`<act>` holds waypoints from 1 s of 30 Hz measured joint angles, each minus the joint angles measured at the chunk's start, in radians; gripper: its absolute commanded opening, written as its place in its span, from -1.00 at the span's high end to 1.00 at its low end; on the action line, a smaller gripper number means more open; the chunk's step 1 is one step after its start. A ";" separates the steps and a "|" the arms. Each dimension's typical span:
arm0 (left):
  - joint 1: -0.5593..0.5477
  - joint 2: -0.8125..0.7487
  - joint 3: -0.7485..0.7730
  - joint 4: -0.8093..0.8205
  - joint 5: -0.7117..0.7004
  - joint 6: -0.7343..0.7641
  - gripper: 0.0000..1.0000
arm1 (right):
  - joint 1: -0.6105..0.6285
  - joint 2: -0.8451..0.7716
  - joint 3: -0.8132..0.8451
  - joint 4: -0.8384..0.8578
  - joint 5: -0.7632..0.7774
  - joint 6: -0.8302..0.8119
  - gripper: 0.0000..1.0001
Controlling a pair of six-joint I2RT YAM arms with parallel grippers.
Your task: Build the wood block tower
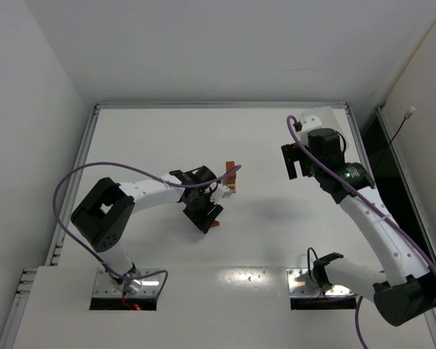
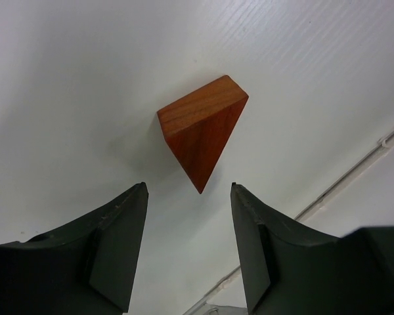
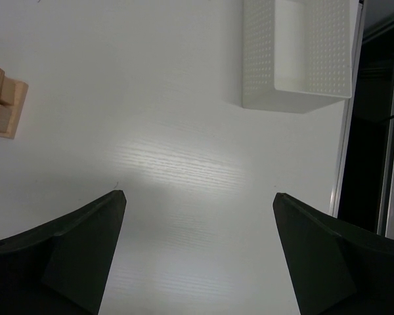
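A reddish-brown triangular wedge (image 2: pixel 203 131) lies on the white table, its point aimed at my left gripper (image 2: pixel 189 187). The jaws stand partly apart just short of the wedge, with only its tip reaching the gap and nothing gripped. From above, the left gripper (image 1: pixel 202 209) hovers over that wedge (image 1: pixel 214 225). The tower (image 1: pixel 232 178) stands just to the right of it, tan blocks with a reddish-brown piece on top. My right gripper (image 1: pixel 298 161) hangs open and empty further right. Its wrist view catches the tan blocks (image 3: pixel 2 98) at the left edge.
A white perforated box (image 3: pixel 295 52) sits ahead and to the right of the right gripper, near the table's dark right edge. A raised rail (image 2: pixel 354 174) bordering the table runs past the left gripper.
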 measured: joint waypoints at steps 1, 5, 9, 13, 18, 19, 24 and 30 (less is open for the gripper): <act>-0.001 0.000 0.000 0.002 0.000 0.000 0.00 | -0.002 0.001 0.000 0.000 -0.005 0.002 -0.86; -0.002 0.000 0.000 0.014 -0.005 -0.001 0.00 | -0.006 0.008 0.000 0.000 -0.016 0.009 -0.86; -0.006 0.000 0.000 0.032 -0.009 -0.007 0.09 | -0.011 0.011 0.000 0.000 -0.029 0.010 -0.86; -0.011 0.010 0.008 0.048 -0.013 -0.011 0.29 | -0.019 0.013 0.000 0.000 -0.037 0.011 -0.86; -0.015 0.033 0.014 0.068 -0.014 -0.011 0.43 | -0.023 0.027 0.000 0.000 -0.040 0.013 -0.86; -0.016 0.039 0.017 0.068 -0.014 -0.012 0.43 | -0.023 0.029 0.000 0.000 -0.040 0.013 -0.86; -0.018 0.058 0.021 0.078 -0.013 -0.013 0.65 | -0.023 0.031 0.000 0.000 -0.040 0.013 -0.86; -0.018 0.058 0.031 0.087 -0.013 -0.021 1.00 | -0.030 0.031 0.000 0.000 -0.041 0.013 -0.86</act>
